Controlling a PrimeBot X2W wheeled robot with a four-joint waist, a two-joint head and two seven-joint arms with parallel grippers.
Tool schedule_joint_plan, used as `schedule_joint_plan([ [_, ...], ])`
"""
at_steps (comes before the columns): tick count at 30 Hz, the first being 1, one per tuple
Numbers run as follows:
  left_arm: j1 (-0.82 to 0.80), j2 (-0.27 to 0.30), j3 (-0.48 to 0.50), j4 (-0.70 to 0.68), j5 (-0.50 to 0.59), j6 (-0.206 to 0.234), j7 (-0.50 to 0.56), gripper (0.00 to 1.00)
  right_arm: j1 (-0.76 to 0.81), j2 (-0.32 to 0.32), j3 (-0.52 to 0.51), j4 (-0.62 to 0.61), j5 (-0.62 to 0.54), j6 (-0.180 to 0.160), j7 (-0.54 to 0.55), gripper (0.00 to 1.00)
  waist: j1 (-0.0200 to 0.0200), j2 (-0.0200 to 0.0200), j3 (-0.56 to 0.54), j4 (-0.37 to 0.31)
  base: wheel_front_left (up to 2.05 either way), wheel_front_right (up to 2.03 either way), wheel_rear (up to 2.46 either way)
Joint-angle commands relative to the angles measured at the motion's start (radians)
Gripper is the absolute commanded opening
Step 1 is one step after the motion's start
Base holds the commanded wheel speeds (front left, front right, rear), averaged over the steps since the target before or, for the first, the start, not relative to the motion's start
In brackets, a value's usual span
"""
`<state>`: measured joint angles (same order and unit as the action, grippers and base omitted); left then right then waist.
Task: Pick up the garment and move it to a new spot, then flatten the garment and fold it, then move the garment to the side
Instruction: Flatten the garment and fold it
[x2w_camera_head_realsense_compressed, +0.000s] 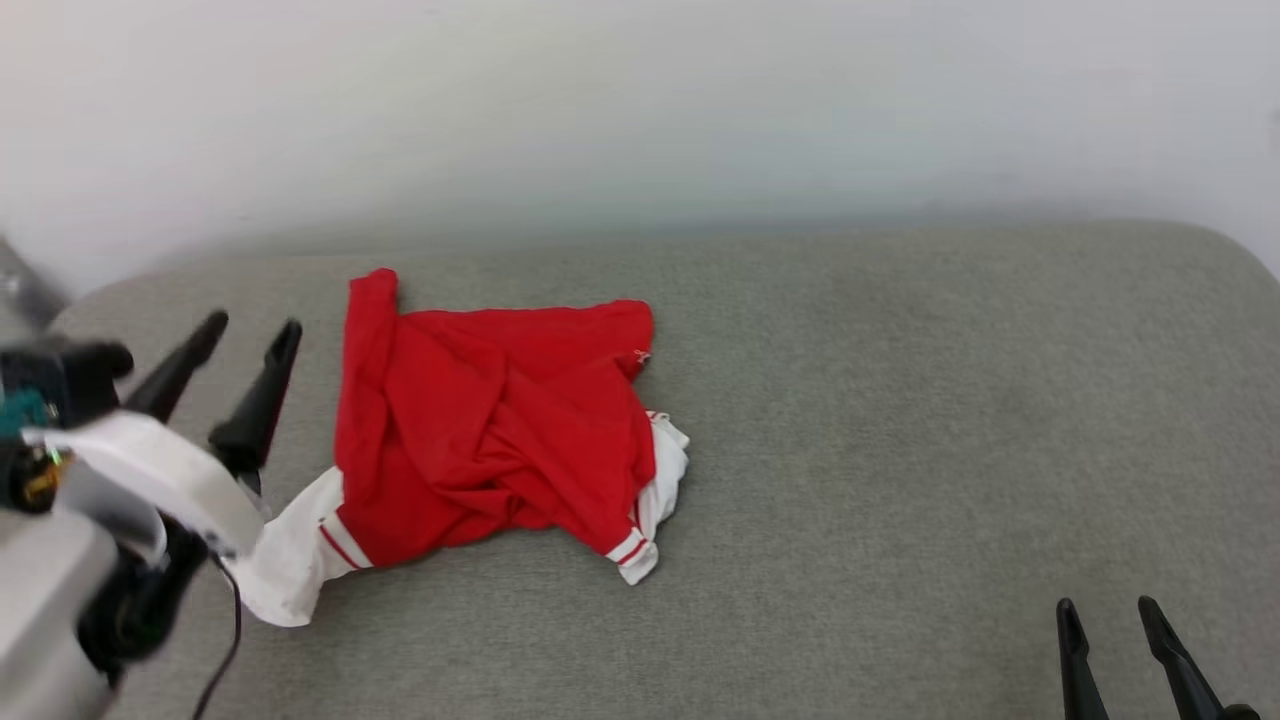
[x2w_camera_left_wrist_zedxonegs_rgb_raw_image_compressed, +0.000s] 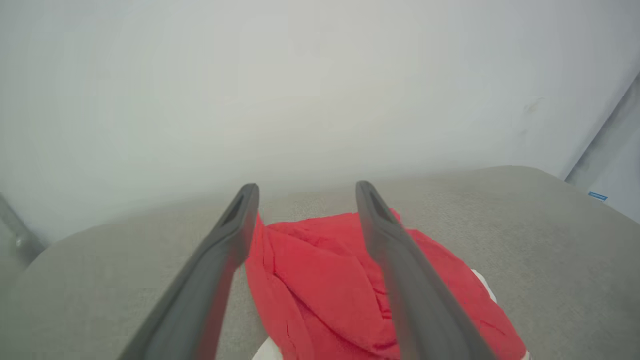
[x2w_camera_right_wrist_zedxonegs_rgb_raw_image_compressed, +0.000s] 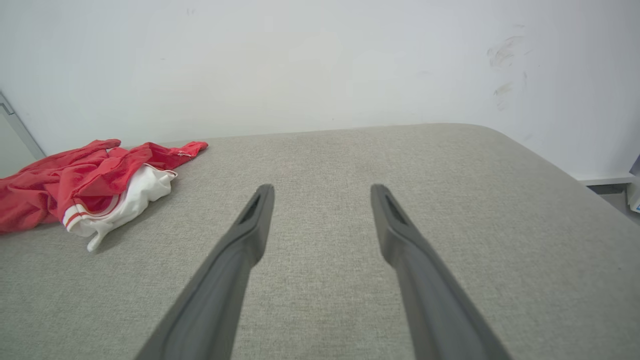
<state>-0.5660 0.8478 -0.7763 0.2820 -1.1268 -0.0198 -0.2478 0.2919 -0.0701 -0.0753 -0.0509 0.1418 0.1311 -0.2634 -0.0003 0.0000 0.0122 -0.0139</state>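
The grey fabric-covered surface (x2w_camera_head_realsense_compressed: 900, 450) took up most of the head view, with a pale wall behind it. Its whole three o'clock half lay bare.

The garment (x2w_camera_head_realsense_compressed: 490, 430) lay on the nine o'clock half of that surface as a crumpled red heap. Its body was bunched in thick creases and doubled over itself. One white sleeve (x2w_camera_head_realsense_compressed: 290, 565) trailed out at the heap's seven o'clock, and another white, striped cuff (x2w_camera_head_realsense_compressed: 655, 490) poked out at its four o'clock. No print was visible on the upturned side.

The left pincer (x2w_camera_head_realsense_compressed: 252, 328) stood at the garment's nine o'clock, just beside it. Its two dark fingers were spread apart and had nothing between them. Its wrist view looked out level past them, across the red cloth to the pale wall. The right pincer (x2w_camera_head_realsense_compressed: 1105, 605) was well apart from the garment, at its four o'clock near the bottom edge. It too was spread wide and empty, over bare fabric.

Judged from this, the task was at an early stage. Neither pincer had the garment, which was neither flat nor folded. Whether the first carry to a new spot was already done, the pictures did not settle. Flattening, folding and the final move to the side all seemed still ahead.
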Motion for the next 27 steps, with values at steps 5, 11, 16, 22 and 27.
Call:
schedule_joint_plan([
  [5, 0.190, -0.023, 0.109, -0.167, 0.063, 0.086, -0.018, 1.00, 0.020, -0.007, -0.007, -0.001, 0.007, -0.001, -0.002, 1.00, 0.0003, 0.0000, -0.026, 0.048, 0.00, 0.00, 0.00],
  [11, 0.488, -0.175, 0.322, -0.316, 0.233, 0.077, -0.016, 1.00, 0.015, -0.007, -0.017, 0.004, -0.001, -0.001, -0.002, 1.00, 0.0003, 0.0000, -0.021, 0.089, 0.00, 0.00, 0.00],
  [16, 0.589, -0.255, 0.437, -0.325, 0.321, 0.035, -0.016, 1.00, 0.007, -0.011, -0.011, 0.011, 0.000, -0.001, -0.002, 1.00, 0.0003, 0.0000, -0.021, 0.113, 0.00, 0.00, 0.00],
  [22, 0.641, -0.322, 0.526, -0.300, 0.412, -0.025, -0.017, 1.00, 0.001, -0.024, -0.002, 0.036, 0.001, -0.001, -0.002, 1.00, 0.0003, 0.0000, -0.020, 0.136, 0.00, 0.00, 0.00],
  [27, 0.655, -0.372, 0.566, -0.277, 0.450, -0.059, -0.017, 1.00, -0.034, -0.056, 0.028, 0.095, 0.037, -0.001, -0.002, 1.00, 0.0003, 0.0000, -0.015, 0.152, 0.00, 0.00, 0.00],
])
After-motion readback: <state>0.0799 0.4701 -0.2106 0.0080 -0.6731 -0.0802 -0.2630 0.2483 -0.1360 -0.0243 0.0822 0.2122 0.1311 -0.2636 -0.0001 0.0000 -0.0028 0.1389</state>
